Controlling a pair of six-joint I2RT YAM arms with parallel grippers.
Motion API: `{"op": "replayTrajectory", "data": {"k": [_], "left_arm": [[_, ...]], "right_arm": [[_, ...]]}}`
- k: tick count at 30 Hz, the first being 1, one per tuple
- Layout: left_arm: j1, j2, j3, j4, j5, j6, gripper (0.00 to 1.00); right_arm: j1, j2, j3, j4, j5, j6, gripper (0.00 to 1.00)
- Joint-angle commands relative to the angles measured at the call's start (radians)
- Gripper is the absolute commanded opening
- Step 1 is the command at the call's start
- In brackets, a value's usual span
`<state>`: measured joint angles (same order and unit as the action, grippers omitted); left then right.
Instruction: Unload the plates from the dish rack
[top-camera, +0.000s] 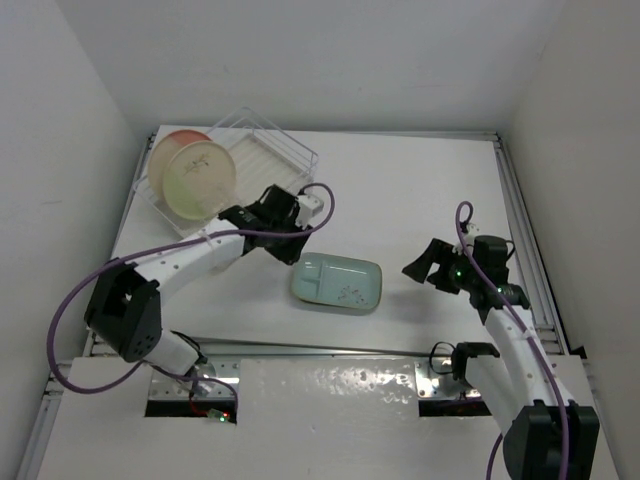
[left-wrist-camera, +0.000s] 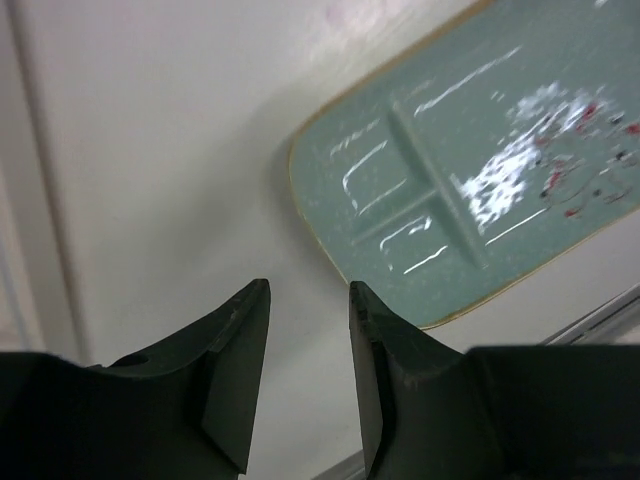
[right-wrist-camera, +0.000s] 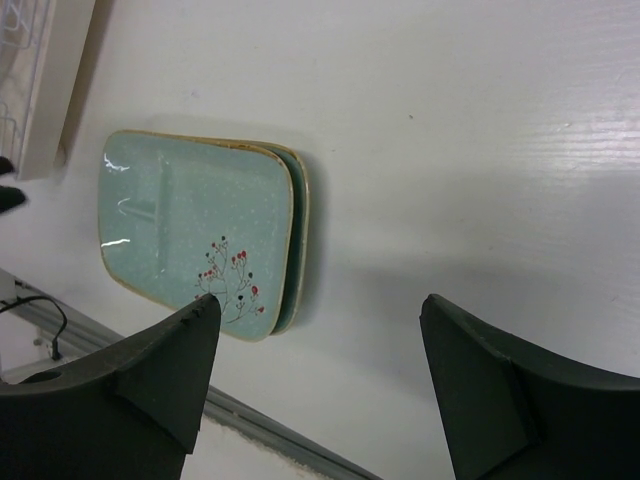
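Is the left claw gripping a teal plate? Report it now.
No, the left claw is empty; the teal plate lies clear of it.

Robot lab: white enclosure walls (top-camera: 60, 150)

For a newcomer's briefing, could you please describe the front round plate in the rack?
At the table's far left corner sits the clear rack. Two round plates lean in it; the front plate is the cream one, covering most of its pinker neighbour behind.
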<state>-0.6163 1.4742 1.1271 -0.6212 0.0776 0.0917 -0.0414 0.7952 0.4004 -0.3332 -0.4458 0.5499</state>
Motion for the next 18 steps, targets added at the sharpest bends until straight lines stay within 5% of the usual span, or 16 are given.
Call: {"op": "replayTrajectory", "data": {"k": [1, 18], "left_arm": [[-0.008, 0.008, -0.078, 0.057, -0.030, -0.046, 0.36], [-0.008, 0.051, -0.248, 0.212, -0.021, -0.056, 0.15]], "right_arm": [[0.005, 0.001, 0.031, 0.014, 0.015, -0.008, 0.80], [0.005, -0.099, 0.051, -0.127, 0.079, -0.042, 0.82]]}}
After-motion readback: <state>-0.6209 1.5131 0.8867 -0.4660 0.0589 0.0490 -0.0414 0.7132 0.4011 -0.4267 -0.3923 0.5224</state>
